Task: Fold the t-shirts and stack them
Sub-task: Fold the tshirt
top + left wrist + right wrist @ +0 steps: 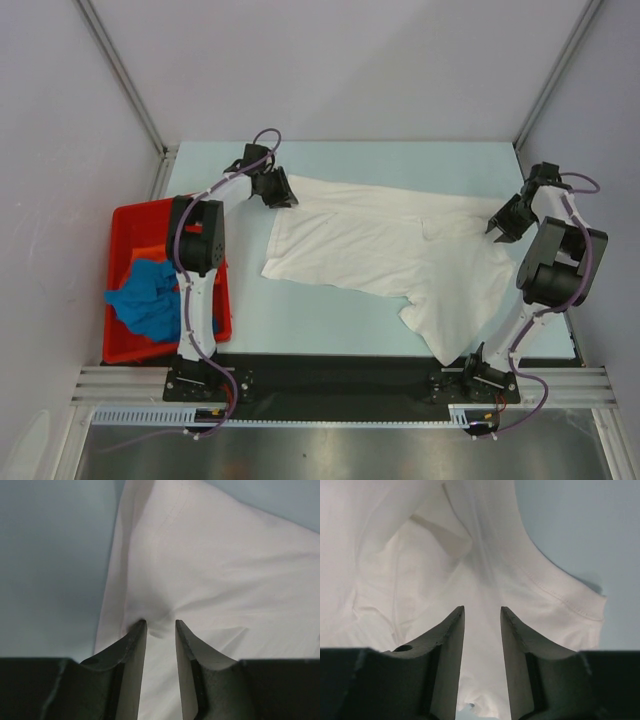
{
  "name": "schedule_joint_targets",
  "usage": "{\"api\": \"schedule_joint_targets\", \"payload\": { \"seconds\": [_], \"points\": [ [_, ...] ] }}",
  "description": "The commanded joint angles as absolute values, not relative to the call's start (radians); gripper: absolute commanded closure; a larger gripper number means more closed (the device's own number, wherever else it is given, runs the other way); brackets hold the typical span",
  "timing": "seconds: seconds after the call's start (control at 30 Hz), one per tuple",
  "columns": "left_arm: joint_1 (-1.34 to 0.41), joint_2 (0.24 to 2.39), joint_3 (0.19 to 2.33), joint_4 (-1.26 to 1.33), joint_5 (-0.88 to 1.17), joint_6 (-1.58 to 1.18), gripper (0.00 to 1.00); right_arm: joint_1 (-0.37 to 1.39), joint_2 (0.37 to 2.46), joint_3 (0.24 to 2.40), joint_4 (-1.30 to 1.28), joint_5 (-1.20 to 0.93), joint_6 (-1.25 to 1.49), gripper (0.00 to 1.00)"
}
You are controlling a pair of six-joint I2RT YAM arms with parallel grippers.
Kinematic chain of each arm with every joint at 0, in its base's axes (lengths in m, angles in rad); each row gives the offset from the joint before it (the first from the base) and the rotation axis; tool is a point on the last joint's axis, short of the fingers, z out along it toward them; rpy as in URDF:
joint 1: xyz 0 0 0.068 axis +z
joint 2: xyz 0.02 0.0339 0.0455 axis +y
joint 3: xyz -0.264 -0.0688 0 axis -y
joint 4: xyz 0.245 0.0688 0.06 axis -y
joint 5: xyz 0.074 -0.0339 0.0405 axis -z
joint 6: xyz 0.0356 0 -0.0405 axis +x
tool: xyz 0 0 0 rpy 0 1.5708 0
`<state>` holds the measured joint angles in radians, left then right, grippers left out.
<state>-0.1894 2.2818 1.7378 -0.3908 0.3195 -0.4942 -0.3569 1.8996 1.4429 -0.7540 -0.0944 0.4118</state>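
Arm bases: nearest you, at 6 o'clock in the top view. The left base (200,378) sits toward 7 and the right base (482,380) toward 5, both on a black strip (330,375) along the near edge of the table (330,325).
Left arm (195,245): it reaches up to 11 o'clock and ends at the far-left corner of the white t-shirt (390,250).
Left jaws: parted, with a clear gap between the fingers (131,650). Their tips sit on the white cloth (225,570), which puckers just ahead of them. You cannot tell from this view whether any cloth is pinched.
Right arm (555,265): bent at 3 o'clock, with its wrist at the shirt's right edge.
Right jaws: also parted. White cloth (420,570) shows through the gap between the fingers (447,645), and you cannot tell whether the tips touch it.
White t-shirt: spread and creased on the pale blue table from 11 o'clock across the centre to 3. One part trails toward 5, down to the black strip beside the right base. In the right wrist view a stitched hem curves at 3 o'clock, with bare table beyond it.
Red bin (140,208): at 9 o'clock, just beside the left arm and apart from the white shirt.
Blue t-shirt (150,300): crumpled inside the bin, bunched toward its left wall.
Orange t-shirt (150,253): only a sliver shows, on the 12 o'clock side of the blue one.
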Motion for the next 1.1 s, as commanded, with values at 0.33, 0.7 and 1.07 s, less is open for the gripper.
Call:
{"api": "schedule_joint_targets", "payload": {
  "seconds": [0.33,0.7,1.07],
  "points": [
    [-0.195,2.309,1.835,-0.529,0.193,-0.370,0.64,-0.304,1.969,1.603,-0.676,-0.224,0.471,0.51],
    [-0.198,2.267,1.832,-0.500,0.267,-0.387,0.63,-0.236,2.098,1.727,-0.764,-0.092,0.483,0.70],
    [-0.239,2.186,1.805,-0.472,0.314,-0.408,0.63,-0.189,2.151,1.772,-0.882,0.027,0.649,0.57]
  ]
}}
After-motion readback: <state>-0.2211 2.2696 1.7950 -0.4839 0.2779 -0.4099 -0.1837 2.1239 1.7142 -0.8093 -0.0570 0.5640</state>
